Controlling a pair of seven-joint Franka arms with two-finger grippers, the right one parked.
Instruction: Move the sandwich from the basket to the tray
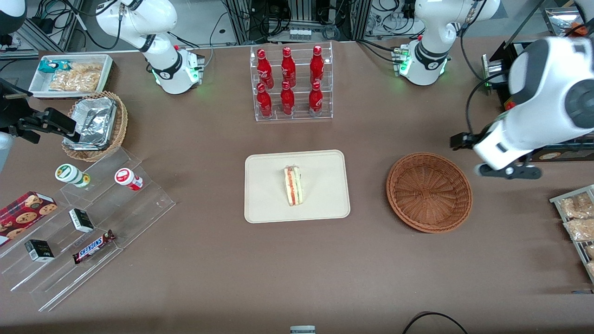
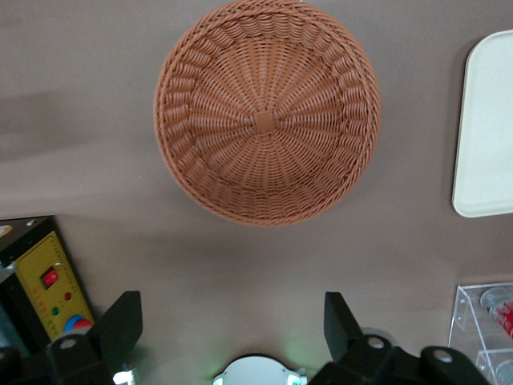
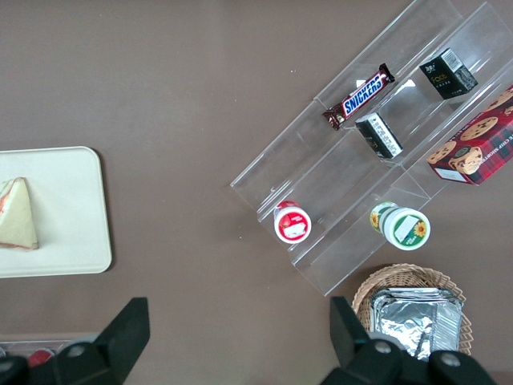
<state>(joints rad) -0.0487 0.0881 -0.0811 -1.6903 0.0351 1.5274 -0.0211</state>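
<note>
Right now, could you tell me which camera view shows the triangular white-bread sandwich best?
The front view: the triangular white-bread sandwich lies whole on the cream rectangular tray, filling layers visible. The right wrist view cuts it off at the frame edge. The left wrist view, above the reddish-brown wicker basket, misses it; the open gripper holds nothing.

A high front camera looks down over the whole table, facing both arm bases. The left wrist camera looks straight down past the spread fingers of the gripper [image 2: 226, 329], closer in, at the basket [image 2: 268, 112] below. The right wrist camera looks down likewise. All three views share the tray [image 1: 269, 204] [image 2: 489, 144] [image 3: 72, 208].
</note>
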